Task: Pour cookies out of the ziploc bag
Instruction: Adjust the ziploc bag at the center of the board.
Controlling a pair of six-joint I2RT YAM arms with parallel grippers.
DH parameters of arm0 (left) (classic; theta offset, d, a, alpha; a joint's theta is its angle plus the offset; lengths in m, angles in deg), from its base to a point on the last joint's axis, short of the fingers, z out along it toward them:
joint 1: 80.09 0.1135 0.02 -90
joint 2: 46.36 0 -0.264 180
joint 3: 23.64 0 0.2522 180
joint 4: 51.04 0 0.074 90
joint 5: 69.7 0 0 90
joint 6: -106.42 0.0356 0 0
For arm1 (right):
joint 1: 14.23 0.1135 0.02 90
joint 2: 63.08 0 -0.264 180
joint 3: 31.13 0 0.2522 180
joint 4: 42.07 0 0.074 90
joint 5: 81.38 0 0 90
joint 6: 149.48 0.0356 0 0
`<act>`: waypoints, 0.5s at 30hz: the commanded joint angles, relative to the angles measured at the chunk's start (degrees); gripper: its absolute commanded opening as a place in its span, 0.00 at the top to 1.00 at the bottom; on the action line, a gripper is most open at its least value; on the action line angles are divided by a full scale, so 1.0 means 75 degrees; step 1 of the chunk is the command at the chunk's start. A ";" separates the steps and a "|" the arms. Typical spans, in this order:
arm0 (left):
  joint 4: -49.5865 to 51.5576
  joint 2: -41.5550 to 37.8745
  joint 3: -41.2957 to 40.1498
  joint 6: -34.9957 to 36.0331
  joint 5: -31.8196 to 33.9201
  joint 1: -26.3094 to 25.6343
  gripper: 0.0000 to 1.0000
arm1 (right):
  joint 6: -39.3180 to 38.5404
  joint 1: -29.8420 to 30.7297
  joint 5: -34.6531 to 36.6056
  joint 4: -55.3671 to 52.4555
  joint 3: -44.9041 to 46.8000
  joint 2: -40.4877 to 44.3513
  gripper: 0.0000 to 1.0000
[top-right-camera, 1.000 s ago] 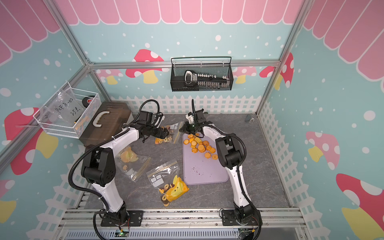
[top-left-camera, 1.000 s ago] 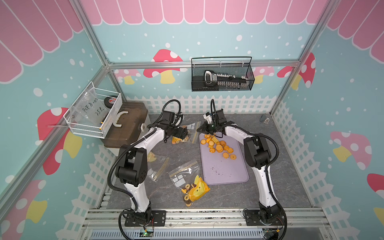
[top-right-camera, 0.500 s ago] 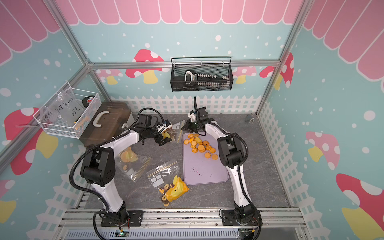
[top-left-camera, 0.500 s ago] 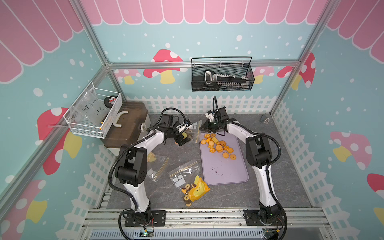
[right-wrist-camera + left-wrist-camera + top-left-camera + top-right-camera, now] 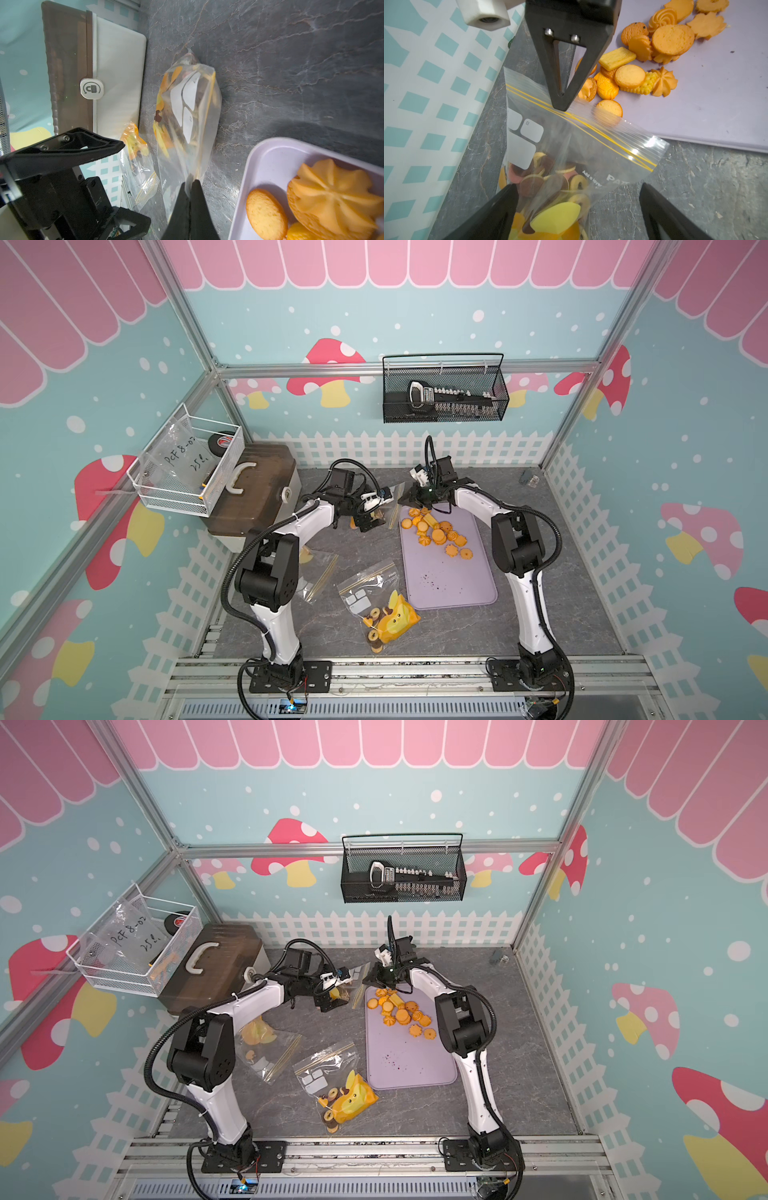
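A clear ziploc bag (image 5: 591, 145) with a yellow zip line hangs stretched at the back of the table, beside the lilac tray (image 5: 449, 580). My right gripper (image 5: 190, 182) is shut on the bag's top edge, just above the zip. Brown, pink and yellow ring cookies (image 5: 542, 178) sit in the bag's lower end, which lies between the wide-open fingers of my left gripper (image 5: 576, 187). Orange cookies (image 5: 436, 533) lie heaped on the far end of the tray. In both top views the left gripper (image 5: 332, 1002) and right gripper (image 5: 372, 982) stand close together.
Two more ziploc bags lie on the table, one with a yellow pack and cookies (image 5: 382, 610), one near the left arm (image 5: 318, 572). A brown toolbox (image 5: 253, 489) and white wire basket (image 5: 187, 464) stand at the back left. A black mesh basket (image 5: 444, 393) hangs on the wall.
My left gripper has shifted a little toward the tray and down around the bag's lower end, staying open. The right gripper barely moved, still gripping the bag's edge.
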 commanded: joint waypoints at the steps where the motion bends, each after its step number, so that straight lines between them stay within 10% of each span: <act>1: 0.0672 0.0218 0.0363 0.0819 0.0122 -0.0044 0.06 | -0.0084 -0.0028 -0.0176 -0.0055 0.0037 0.0335 0.98; 15: 0.0544 0.0546 0.0514 0.1070 0.0463 -0.0181 0.07 | 0.0255 -0.0074 -0.0324 0.0114 -0.0458 0.0146 0.99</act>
